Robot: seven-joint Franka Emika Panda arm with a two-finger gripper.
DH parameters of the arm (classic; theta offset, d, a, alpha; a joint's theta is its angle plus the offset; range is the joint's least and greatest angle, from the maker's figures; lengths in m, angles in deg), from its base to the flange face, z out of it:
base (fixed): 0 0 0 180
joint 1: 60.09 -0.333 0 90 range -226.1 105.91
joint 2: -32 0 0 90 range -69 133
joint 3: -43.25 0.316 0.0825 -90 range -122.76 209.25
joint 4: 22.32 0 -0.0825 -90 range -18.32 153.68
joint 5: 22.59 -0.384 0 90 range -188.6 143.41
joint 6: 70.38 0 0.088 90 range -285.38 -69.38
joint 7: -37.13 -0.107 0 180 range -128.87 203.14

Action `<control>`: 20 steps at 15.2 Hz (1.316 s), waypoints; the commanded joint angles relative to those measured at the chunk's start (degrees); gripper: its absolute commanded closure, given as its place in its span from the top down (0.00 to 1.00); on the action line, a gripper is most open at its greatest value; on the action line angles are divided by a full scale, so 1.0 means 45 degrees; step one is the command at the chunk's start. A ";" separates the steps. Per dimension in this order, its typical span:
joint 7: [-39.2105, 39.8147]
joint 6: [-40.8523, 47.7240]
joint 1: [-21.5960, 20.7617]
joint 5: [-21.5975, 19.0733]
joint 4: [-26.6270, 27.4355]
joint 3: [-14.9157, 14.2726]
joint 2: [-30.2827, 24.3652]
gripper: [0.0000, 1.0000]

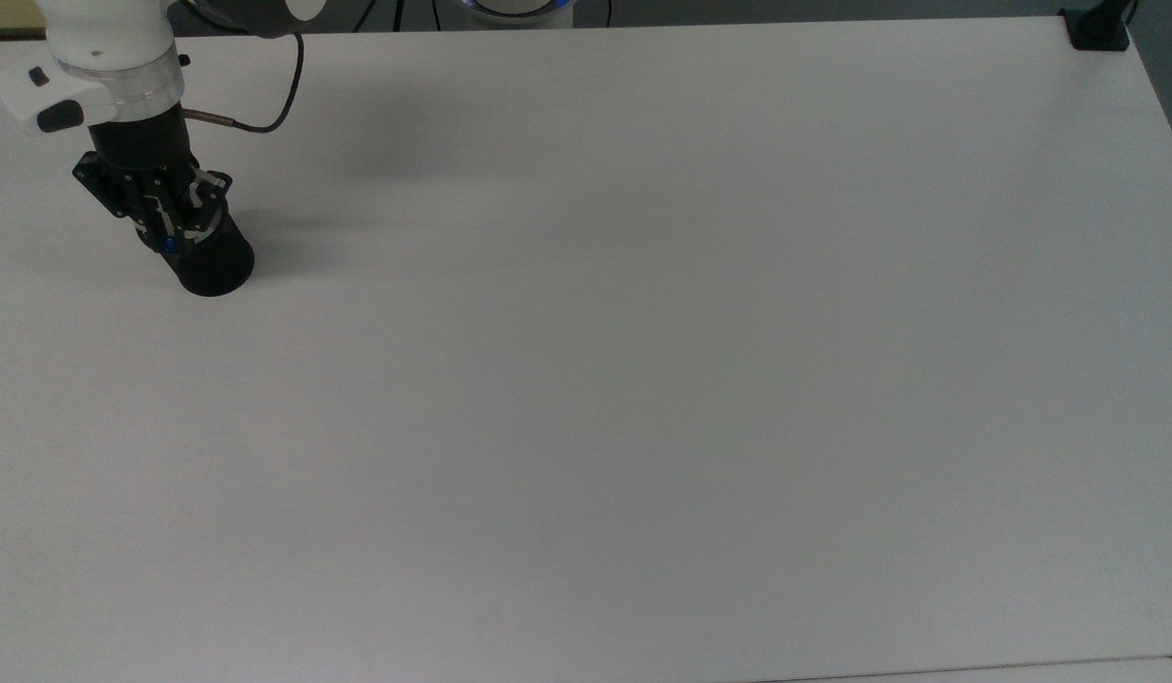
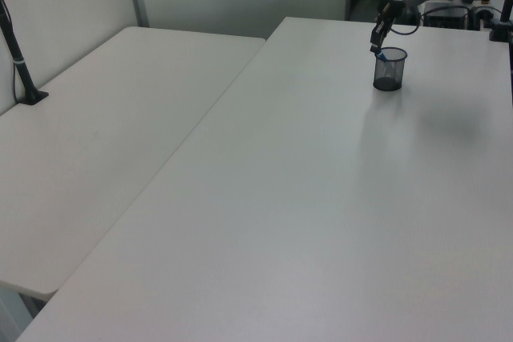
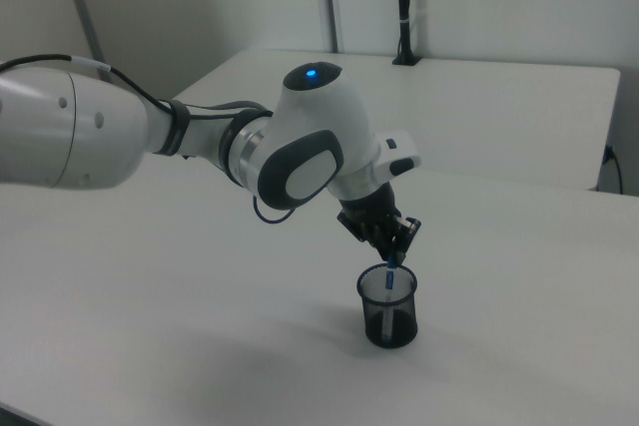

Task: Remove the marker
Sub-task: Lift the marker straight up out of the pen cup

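A black mesh cup [image 1: 213, 267] stands near the far left corner of the white table [image 1: 642, 379] in the top view. The marker [image 1: 171, 245] stands inside it, its blue cap poking above the rim. My gripper [image 1: 173, 233] hangs right over the cup's mouth with its fingers closed in on the marker's blue top. In the right view the gripper [image 3: 397, 250] points down at the cup [image 3: 389, 312] and the marker [image 3: 390, 274] runs from the fingertips into the mesh. In the left view the cup [image 2: 389, 74] is at the far end, with the gripper [image 2: 375, 47] above it.
A black clamp [image 1: 1098, 28] sits on the table's far corner on the top view's right. My arm's cable [image 1: 263, 119] loops behind the wrist. A second white table [image 2: 104, 134] adjoins on the left view's left, with a black post [image 2: 20, 62] on it.
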 commanded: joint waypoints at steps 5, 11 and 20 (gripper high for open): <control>0.0010 0.0356 -0.0138 -0.0220 0.0202 -0.0024 -0.0853 0.15; 0.0107 0.1994 -0.0021 -0.0512 -0.0518 -0.0004 -0.2766 0.15; -0.0049 0.6490 -0.0643 -0.0689 -0.1537 0.1362 -0.2206 0.15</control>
